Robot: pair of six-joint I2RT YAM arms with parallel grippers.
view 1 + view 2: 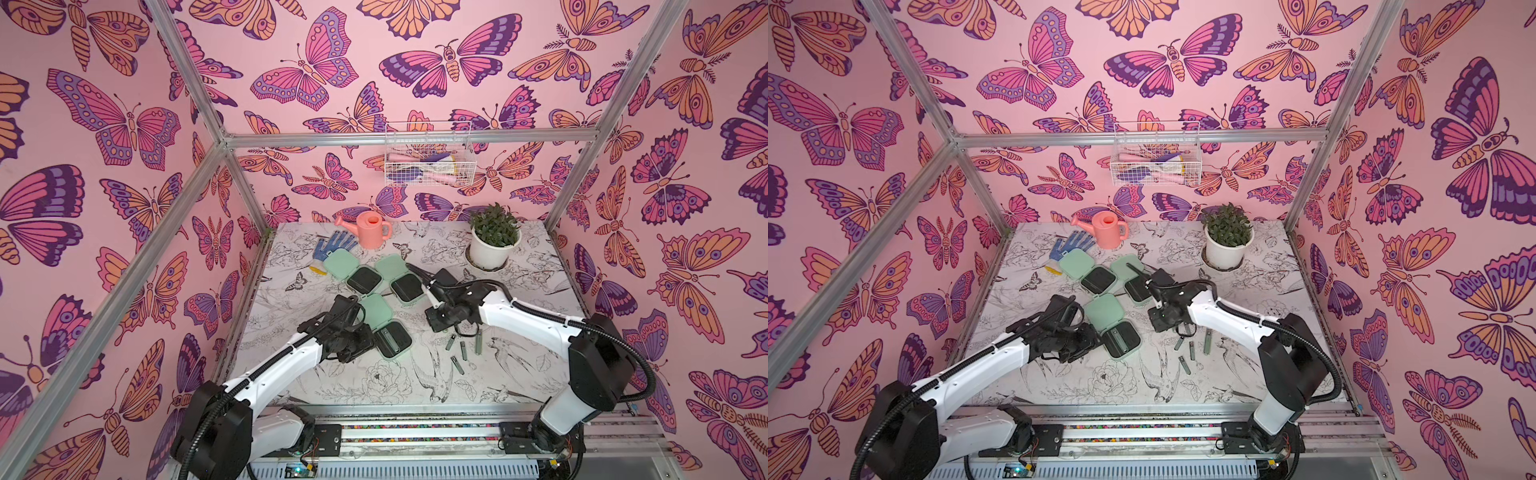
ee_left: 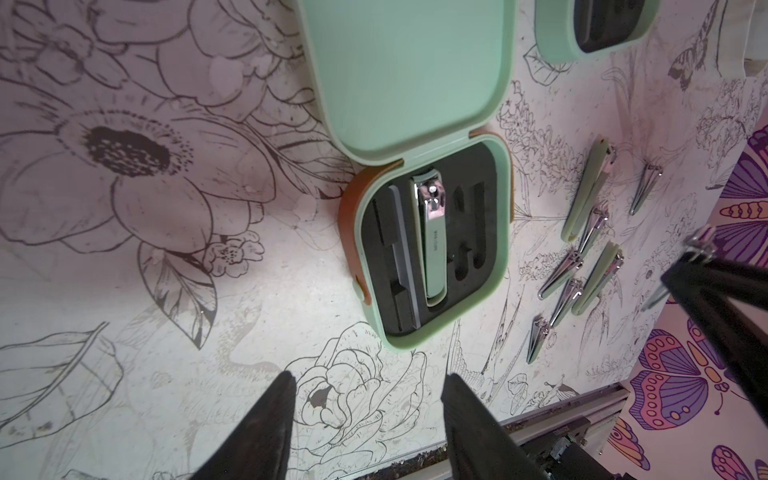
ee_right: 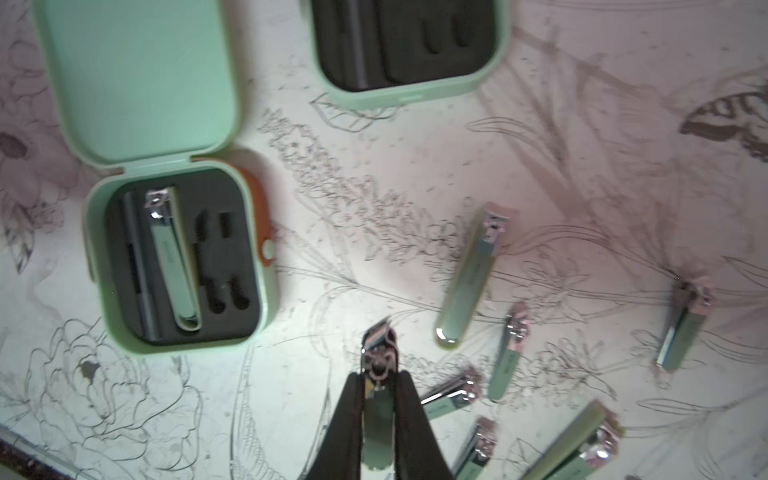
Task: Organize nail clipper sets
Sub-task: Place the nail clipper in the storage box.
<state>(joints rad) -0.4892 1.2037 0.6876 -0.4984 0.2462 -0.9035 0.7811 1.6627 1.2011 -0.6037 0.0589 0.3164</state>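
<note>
Three mint-green cases lie open on the table: two at the back [image 1: 338, 264] [image 1: 390, 266] and a near one [image 1: 376, 309]. The near case [image 2: 411, 70] holds a large clipper [image 2: 432, 241] and a file in its black tray. Several loose clippers [image 3: 469, 274] lie to its right. My right gripper [image 3: 379, 378] hovers over them, shut on a small clipper [image 3: 378, 353] whose head sticks out past the fingertips. My left gripper [image 2: 370, 378] stands open and empty just off the near case's left side, above the table.
A blue dotted glove [image 1: 332, 249] and a pink watering can [image 1: 371, 229] sit behind the cases. A potted plant [image 1: 494, 237] stands at the back right. A wire basket [image 1: 428, 158] hangs on the back wall. A metal rail runs along the table's front edge.
</note>
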